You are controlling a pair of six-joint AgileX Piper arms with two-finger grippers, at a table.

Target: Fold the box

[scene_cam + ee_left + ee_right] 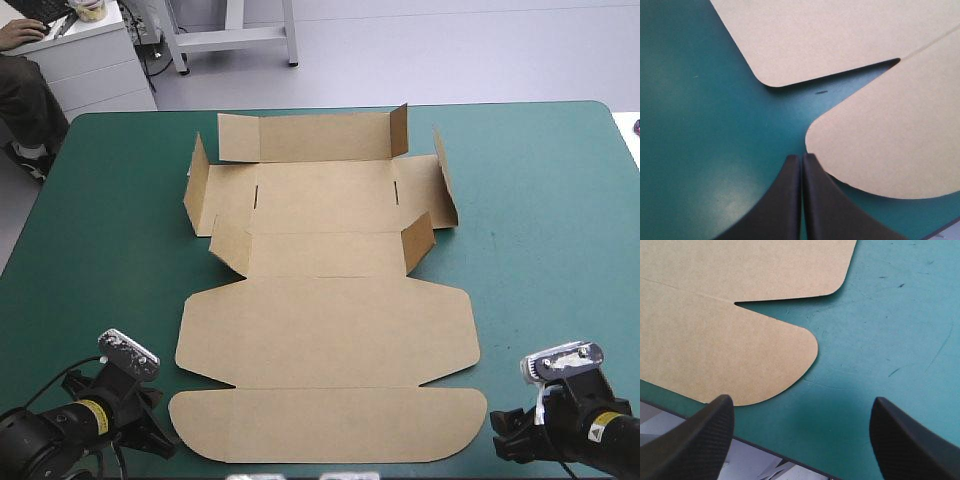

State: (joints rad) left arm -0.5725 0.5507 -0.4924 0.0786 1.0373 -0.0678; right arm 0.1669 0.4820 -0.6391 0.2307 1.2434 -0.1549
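Black fingers of the left gripper (801,157) sit pressed together, empty, at the near-left corner of the brown box (330,330). The right gripper (802,401) gapes wide, empty, by the near-right corner. You'd likely do best lifting both corners together. Box lies flat mid-table (560,220), far walls half-raised, nothing inside.

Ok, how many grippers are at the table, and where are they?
2. The left gripper, shut, is at the near left corner of the flat box. The right gripper, open, is just off its near right corner. None seems hidden.
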